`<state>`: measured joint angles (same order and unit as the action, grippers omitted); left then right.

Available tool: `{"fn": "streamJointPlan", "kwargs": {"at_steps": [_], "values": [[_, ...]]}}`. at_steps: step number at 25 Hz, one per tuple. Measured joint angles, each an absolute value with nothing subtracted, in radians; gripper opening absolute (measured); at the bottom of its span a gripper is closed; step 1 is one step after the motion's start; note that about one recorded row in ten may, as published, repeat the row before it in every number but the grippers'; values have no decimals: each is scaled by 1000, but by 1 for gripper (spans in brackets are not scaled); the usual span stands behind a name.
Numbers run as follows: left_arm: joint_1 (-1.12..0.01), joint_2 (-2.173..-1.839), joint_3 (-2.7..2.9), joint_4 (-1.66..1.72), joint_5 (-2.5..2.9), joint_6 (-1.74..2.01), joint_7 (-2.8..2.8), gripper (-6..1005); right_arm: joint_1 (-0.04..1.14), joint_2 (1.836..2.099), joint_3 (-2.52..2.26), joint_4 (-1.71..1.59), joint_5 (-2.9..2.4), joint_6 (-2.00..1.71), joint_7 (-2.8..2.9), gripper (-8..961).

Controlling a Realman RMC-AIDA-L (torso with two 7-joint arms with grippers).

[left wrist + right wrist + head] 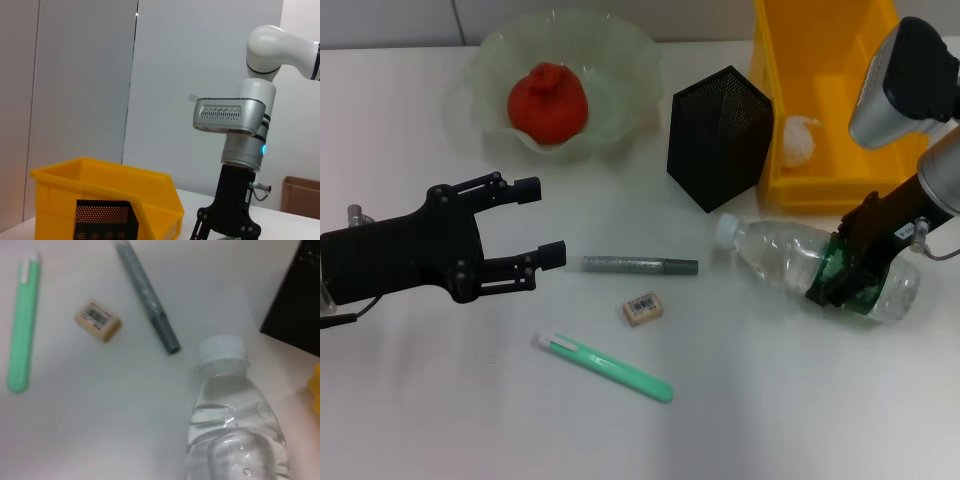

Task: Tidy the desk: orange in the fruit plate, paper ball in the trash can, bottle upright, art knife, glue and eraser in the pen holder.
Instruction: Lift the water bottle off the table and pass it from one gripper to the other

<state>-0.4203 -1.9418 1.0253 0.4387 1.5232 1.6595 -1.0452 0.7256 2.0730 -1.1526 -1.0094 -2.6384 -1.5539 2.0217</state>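
Observation:
The orange (548,100) lies in the pale-green fruit plate (625,55) at the back. The paper ball (800,140) lies in the yellow trash can (820,40). The bottle (775,250) lies on its side on the desk (450,400), cap towards the black mesh pen holder (720,135). My right gripper (842,268) is closed around its green label. The grey glue stick (640,265), the eraser (643,308) and the green art knife (605,367) lie mid-desk. My left gripper (542,222) is open and empty, left of the glue stick.
The right wrist view shows the bottle (235,430), glue stick (147,295), eraser (98,320) and art knife (22,325). The left wrist view shows the trash can (100,185), the pen holder (105,220) and my right arm (230,210).

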Motion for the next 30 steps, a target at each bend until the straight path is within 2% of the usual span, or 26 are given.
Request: {"fn": "streamJointPlan", "kwargs": {"at_steps": [9, 15, 16, 23, 30], "values": [[-420, -1944, 1012, 439, 1523, 1662, -1048, 830, 716, 2069, -1047, -1035, -2575, -1618, 1964, 755], [-420, -1959, 948, 432, 1523, 1663, -1079, 830, 637, 2067, -864, -1089, -2298, -1721, 1818, 755], [-419, -1983, 868, 429, 1522, 1665, -1141, 830, 617, 2067, -843, -1086, -2239, -1722, 1788, 755], [-427, -2057, 717, 416, 1520, 1713, -1265, 829, 544, 2076, -821, -952, -1946, -1689, 1602, 754], [-497, -2066, 704, 277, 1508, 1767, -1279, 830, 583, 2078, -826, -772, -1886, -1685, 1477, 754]]}}
